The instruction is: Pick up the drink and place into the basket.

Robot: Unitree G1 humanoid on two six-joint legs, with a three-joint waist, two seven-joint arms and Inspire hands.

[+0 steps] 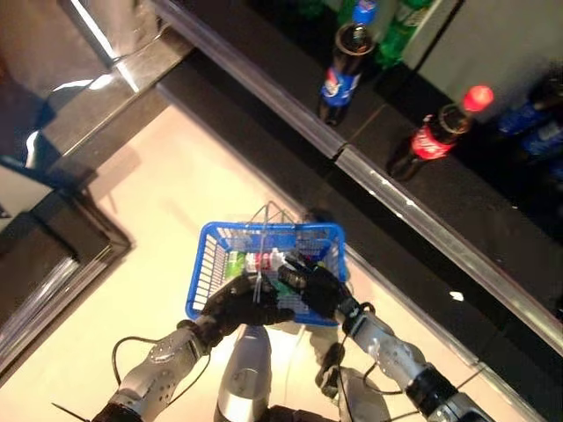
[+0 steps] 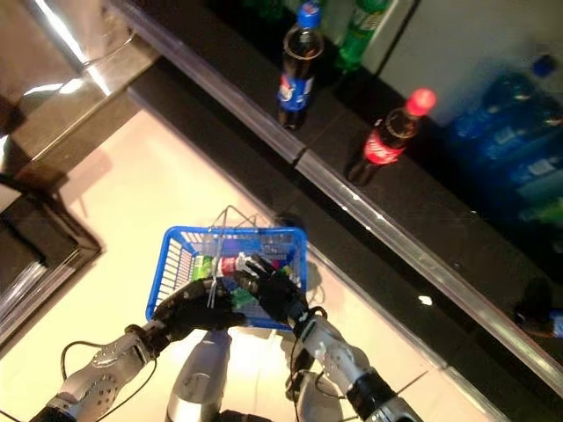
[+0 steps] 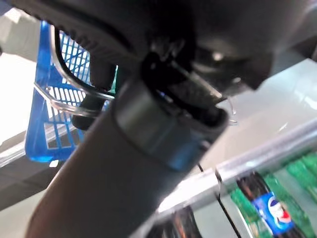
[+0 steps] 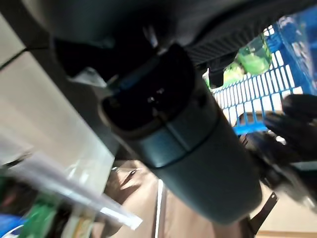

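Left hand point(image 1: 236, 303) curled round wire handle of blue basket point(image 1: 209, 264). Right hand point(image 1: 312, 286) over basket, open above green drink point(image 1: 264, 261) lying inside among others. Bottle looks light, smooth, slippery; best gripped mid-body. Cola bottles point(image 1: 437, 134) upright on shelf.

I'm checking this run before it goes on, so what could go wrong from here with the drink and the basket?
1. The right hand sits over the drink inside the blue basket; pulling out carelessly could snag the wire handle.
2. The left hand holds the basket in the air above the floor, so a slipping grip could drop it.
3. The shelf edge is close; swinging could bump it.
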